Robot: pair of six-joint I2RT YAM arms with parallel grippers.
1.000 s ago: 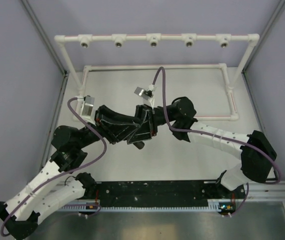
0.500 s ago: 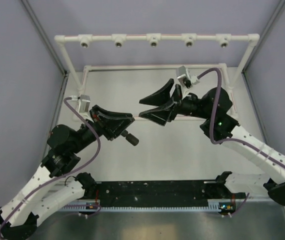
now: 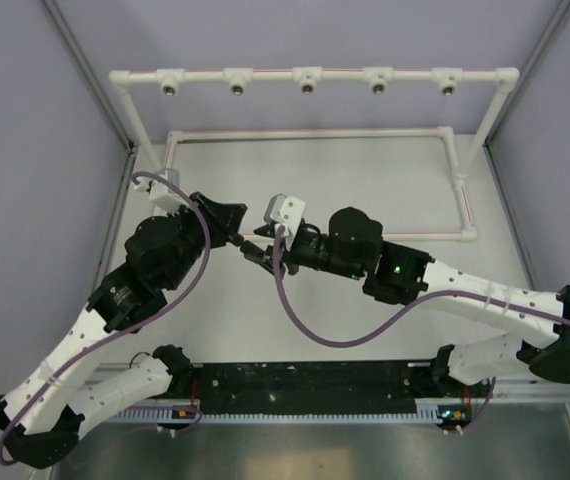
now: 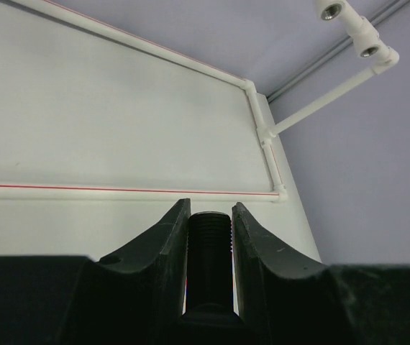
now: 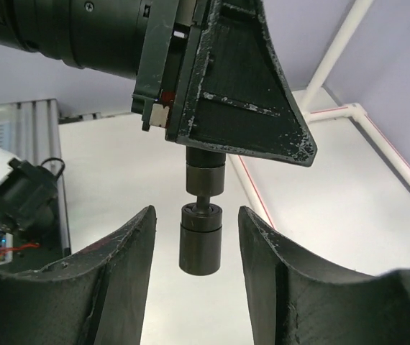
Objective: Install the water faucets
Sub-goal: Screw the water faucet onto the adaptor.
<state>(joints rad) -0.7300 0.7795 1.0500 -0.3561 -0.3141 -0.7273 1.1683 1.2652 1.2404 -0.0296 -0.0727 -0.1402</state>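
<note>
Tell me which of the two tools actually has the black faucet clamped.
The left tool: it squeezes the faucet on both sides of its threaded end. The right tool only straddles the other end, open, with gaps either side.

We can read no text, label, brand, number or sign in any of the views. The small circuit boards (image 3: 452, 412) on the black rail (image 3: 315, 385) at the near edge of the bench (image 3: 365, 190) show from above only as coloured specks, too small for us to make out any marking.
</note>
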